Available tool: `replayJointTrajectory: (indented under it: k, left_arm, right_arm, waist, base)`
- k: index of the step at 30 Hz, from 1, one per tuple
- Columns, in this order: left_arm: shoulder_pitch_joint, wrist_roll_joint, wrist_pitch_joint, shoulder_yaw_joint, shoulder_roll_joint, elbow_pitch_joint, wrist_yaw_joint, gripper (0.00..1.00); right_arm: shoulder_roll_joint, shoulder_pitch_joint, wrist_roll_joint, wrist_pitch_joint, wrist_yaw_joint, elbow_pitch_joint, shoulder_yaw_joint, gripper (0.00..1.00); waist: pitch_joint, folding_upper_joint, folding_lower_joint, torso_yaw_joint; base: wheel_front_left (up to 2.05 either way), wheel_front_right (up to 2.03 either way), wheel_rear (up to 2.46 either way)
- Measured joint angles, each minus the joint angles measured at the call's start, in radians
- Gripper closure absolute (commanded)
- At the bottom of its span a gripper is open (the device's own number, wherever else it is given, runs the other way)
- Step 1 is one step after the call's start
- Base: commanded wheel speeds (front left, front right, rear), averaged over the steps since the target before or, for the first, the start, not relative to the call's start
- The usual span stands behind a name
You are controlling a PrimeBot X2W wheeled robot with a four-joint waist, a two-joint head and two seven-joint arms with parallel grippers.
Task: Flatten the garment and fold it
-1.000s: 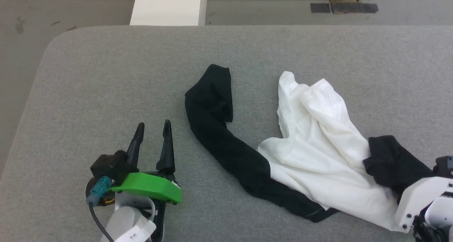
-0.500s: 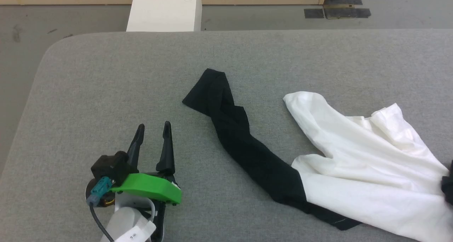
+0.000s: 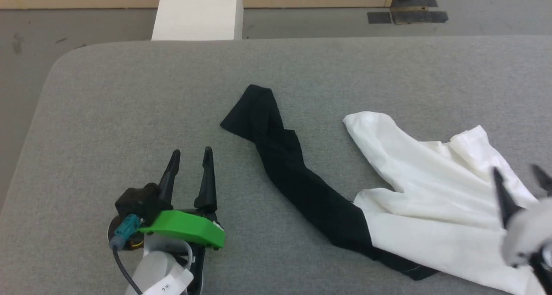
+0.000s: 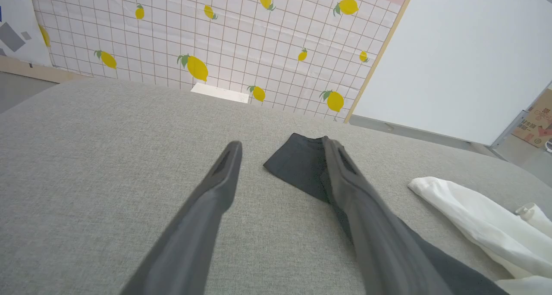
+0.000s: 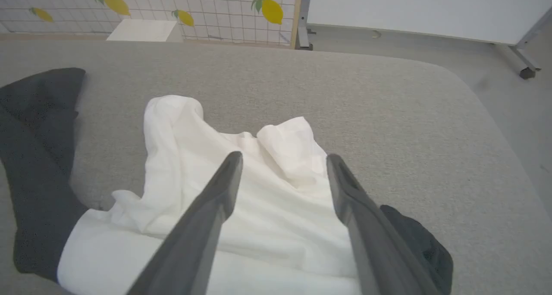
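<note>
Left gripper [image 3: 191, 152]: nearest, low left over bare table [image 3: 129, 96]. Jaws a moderate gap apart, holding nothing. The long sleeve's cuff lies just beyond and to its right.
Right gripper [image 3: 516, 171]: low right, blurred in the head view. Jaws spread and empty, hanging over the white body (cannot tell whether the tips touch cloth).
Garment [image 3: 431, 200]: on the right half of the table, rumpled, not flat. White body bunched in soft ridges, one lobe folded up on the far side. Its near edge runs off the bottom right of the head view.
Second black sleeve [image 5: 414, 243]: small dark patch beside the right finger in the right wrist view, mostly tucked under the white.
Long black sleeve [image 3: 284, 157]: runs from the body diagonally away to the left, twisted once midway, cuff end lying flat and farthest out.
Handling, judged: light, limp, no stiffness. It will sag and trail from any single pinch, and stacked layers will likely lift together. The table cover looks textured, so dragging should spread the cloth rather than let it skate.
Where to hold, judged: edges, not the middle. Cuff for the left arm, hem corner or shoulder seam for the right, then draw apart to clear the twist.
Beyond: white block [image 3: 196, 10] past the far table edge; lemon-print wall [image 4: 194, 49] behind.
</note>
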Motion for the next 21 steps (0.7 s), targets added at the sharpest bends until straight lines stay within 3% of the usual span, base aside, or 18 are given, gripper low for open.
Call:
replayJointTrajectory:
  k: [6, 14, 15, 16, 17, 21]
  left_arm:
    - [-0.028, 0.000, 0.000, -0.018, -0.001, -0.002, -0.005, 0.00]
    - [-0.055, 0.000, 0.000, -0.036, -0.001, -0.010, -0.011, 0.00]
    - [-0.057, 0.000, 0.000, -0.038, -0.001, -0.011, -0.011, 0.00]
    - [-0.060, -0.001, 0.000, -0.044, -0.001, -0.012, -0.011, 0.00]
    - [-0.063, -0.003, 0.000, -0.047, -0.001, -0.013, -0.010, 0.00]
    - [-0.076, -0.016, 0.000, -0.064, -0.001, -0.021, -0.008, 0.00]
  right_arm:
    - [-0.169, -0.168, -0.022, 0.006, 0.000, 0.305, 0.208, 0.00]
    - [-0.258, -0.374, 0.023, 0.094, 0.000, 0.634, 0.394, 0.00]
    - [-0.267, -0.394, 0.042, 0.115, 0.000, 0.658, 0.412, 0.18]
    - [-0.277, -0.419, 0.061, 0.140, 0.000, 0.677, 0.425, 0.76]
    - [-0.288, -0.440, 0.073, 0.160, 0.000, 0.688, 0.439, 1.00]
    - [-0.336, -0.536, 0.108, 0.188, 0.000, 0.713, 0.520, 1.00]
  waist:
    - [0.030, 0.0000, 0.0000, 0.029]
    - [0.081, 0.0000, 0.0000, 0.084]
    - [0.088, 0.0000, 0.0000, 0.092]
    - [0.094, 0.0000, 0.0000, 0.100]
    - [0.099, 0.0000, 0.0000, 0.106]
    - [0.122, 0.0000, 0.0000, 0.138]
  base:
    - [0.00, 0.00, 0.00]
    - [0.00, 0.00, 0.00]
    - [0.00, 0.00, 0.00]
    - [0.00, 0.00, 0.00]
    - [0.00, 0.00, 0.00]
    - [0.00, 0.00, 0.00]
